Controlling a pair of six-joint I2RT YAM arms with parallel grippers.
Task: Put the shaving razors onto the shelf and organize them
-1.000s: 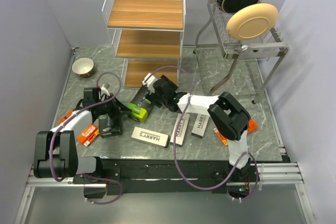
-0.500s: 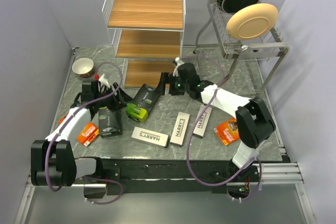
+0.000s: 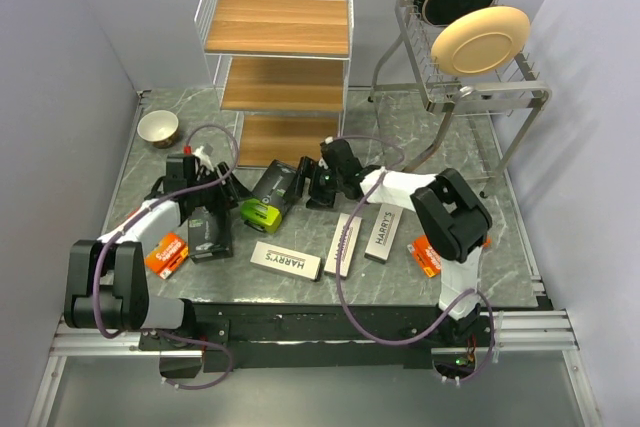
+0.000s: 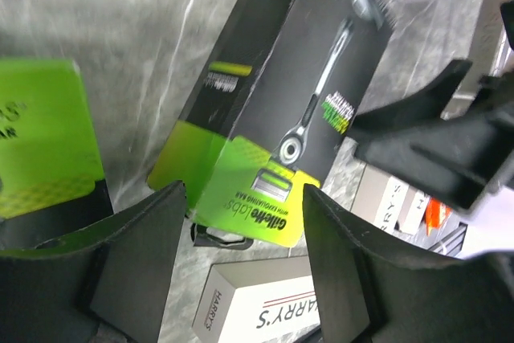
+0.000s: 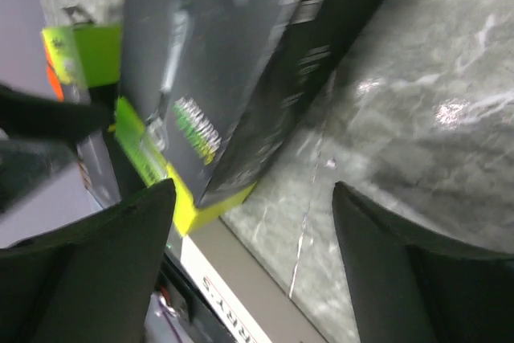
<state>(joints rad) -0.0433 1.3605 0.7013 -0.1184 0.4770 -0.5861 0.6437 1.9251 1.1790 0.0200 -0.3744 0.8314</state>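
Right claw [image 3: 308, 187] back beside black razor box [image 3: 268, 195], jaws parted

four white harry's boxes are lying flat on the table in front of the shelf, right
Not quite: there are three, not four. The top external view shows three white Harry's boxes lying flat on the table in front of the shelf: one at the near left, one in the middle and one to its right.
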